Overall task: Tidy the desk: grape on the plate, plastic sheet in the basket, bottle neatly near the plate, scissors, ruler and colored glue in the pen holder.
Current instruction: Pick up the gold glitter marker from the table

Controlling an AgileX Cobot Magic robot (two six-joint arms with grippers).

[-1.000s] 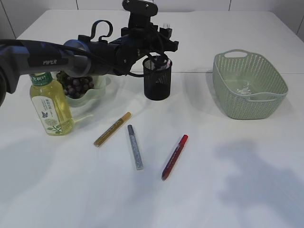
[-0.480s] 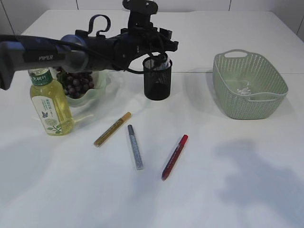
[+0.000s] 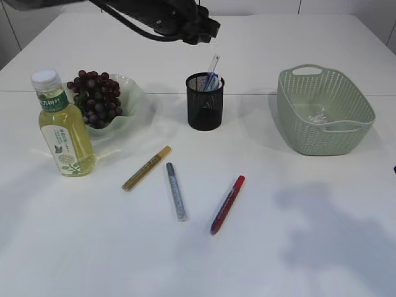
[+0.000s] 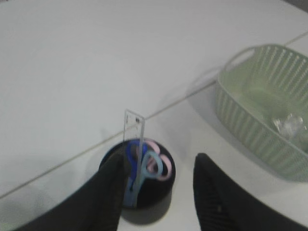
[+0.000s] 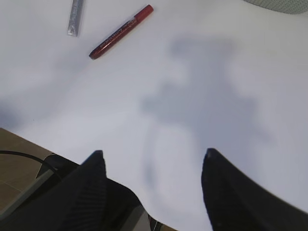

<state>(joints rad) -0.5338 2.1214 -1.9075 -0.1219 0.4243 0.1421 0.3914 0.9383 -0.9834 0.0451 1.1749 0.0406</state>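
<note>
Standing in pen holder (image 3: 205, 105): scissors (image 4: 150, 163), ruler (image 4: 133, 149).

arm (image 3: 167, 15): black, cabled | fingers (image 4: 113, 192): black, ribbed, tapered

My pen holder (image 3: 205, 111) is looking like black wire mesh. The ruler (image 4: 133, 144) in it is showing clear, shiny plastic. At three o'clock, the green basket (image 3: 324, 111) is looking like matt plastic with holes. My white table (image 3: 297, 235) is looking smooth and dull.

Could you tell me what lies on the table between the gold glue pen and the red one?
The silver glue pen lies between the gold and red pens in the exterior view.
</note>
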